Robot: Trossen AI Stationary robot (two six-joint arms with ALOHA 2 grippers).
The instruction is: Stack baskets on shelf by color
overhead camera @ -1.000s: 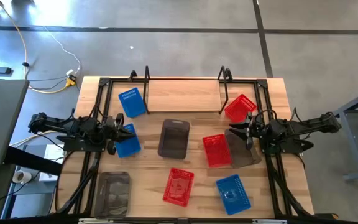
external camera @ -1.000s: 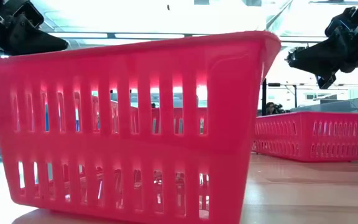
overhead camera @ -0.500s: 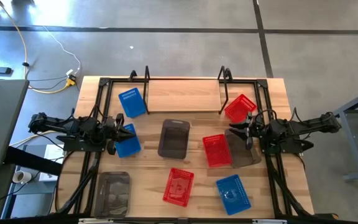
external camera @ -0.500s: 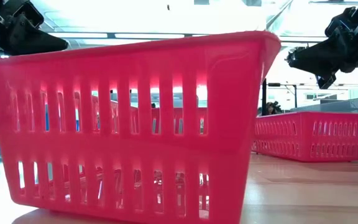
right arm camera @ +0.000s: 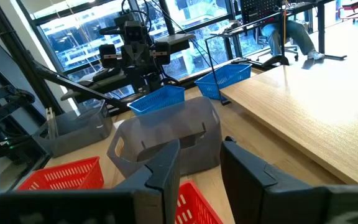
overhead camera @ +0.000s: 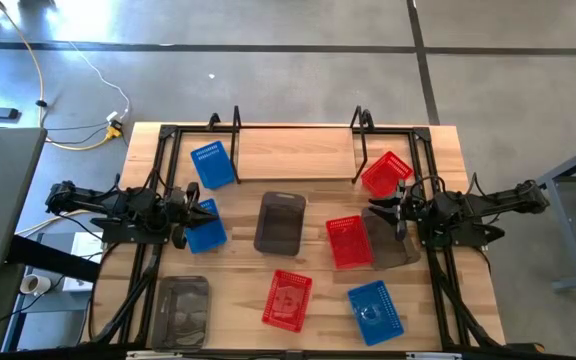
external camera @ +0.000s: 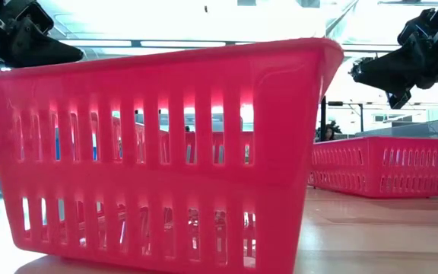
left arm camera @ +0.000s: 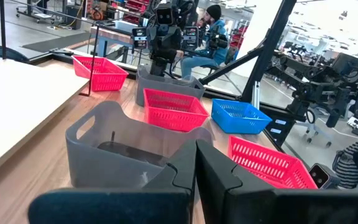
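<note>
Nine baskets lie scattered on the tabletop in the high view: blue ones (overhead camera: 212, 165), (overhead camera: 205, 225), (overhead camera: 376, 310), red ones (overhead camera: 386, 172), (overhead camera: 348, 242), (overhead camera: 288, 300), and grey ones (overhead camera: 280, 222), (overhead camera: 390, 238), (overhead camera: 181, 312). The shelf's pale plank (overhead camera: 296, 155) runs along the far edge and nothing rests on it. My left gripper (overhead camera: 194, 214) hovers shut above a blue basket. My right gripper (overhead camera: 392, 208) hovers open over a grey basket, beside the far red one. In the low view both grippers, left (external camera: 29, 34) and right (external camera: 398, 65), hang well above the table.
Black rod uprights (overhead camera: 363, 125) stand at the shelf's ends, and one blue basket sits against the left one. The nearest red basket (external camera: 166, 152) fills the low view. People sit at desks (left arm camera: 213, 18) in the room beyond the table. Bare wood shows between the baskets.
</note>
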